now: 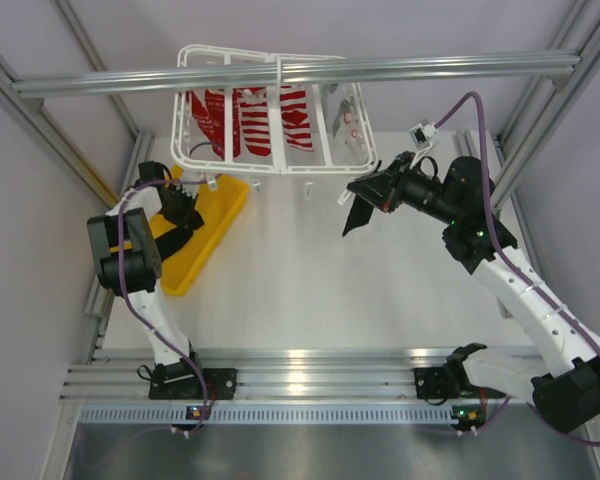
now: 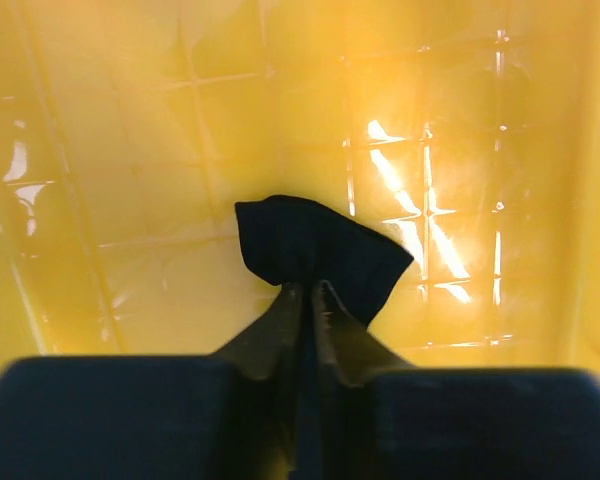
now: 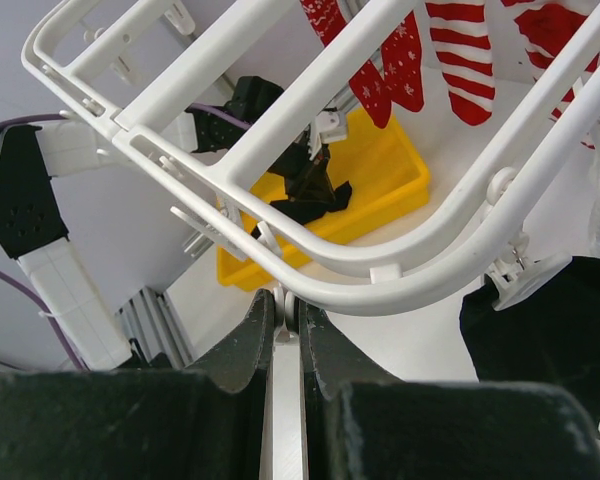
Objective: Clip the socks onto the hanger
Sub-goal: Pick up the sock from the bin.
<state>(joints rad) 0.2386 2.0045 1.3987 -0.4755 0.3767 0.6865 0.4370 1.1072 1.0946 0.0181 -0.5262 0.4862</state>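
Note:
The white hanger (image 1: 270,160) hangs from the top bar, and its rim fills the right wrist view (image 3: 310,250). My left gripper (image 2: 307,288) is shut on a black sock (image 2: 320,250) low inside the yellow tray (image 2: 130,180). In the top view it sits over the tray (image 1: 183,213). My right gripper (image 3: 288,300) is shut on a small white clip (image 3: 291,310) under the hanger's near rim. In the top view it is at the hanger's right corner (image 1: 365,192). A second black sock (image 3: 540,325) dangles from a clip beside it (image 1: 355,218).
Red-and-white patterned socks (image 1: 245,120) and a grey-white garment (image 1: 345,125) hang on the hanger. The yellow tray (image 1: 215,215) lies at the table's left. An aluminium bar (image 1: 280,72) crosses above, with frame posts on both sides.

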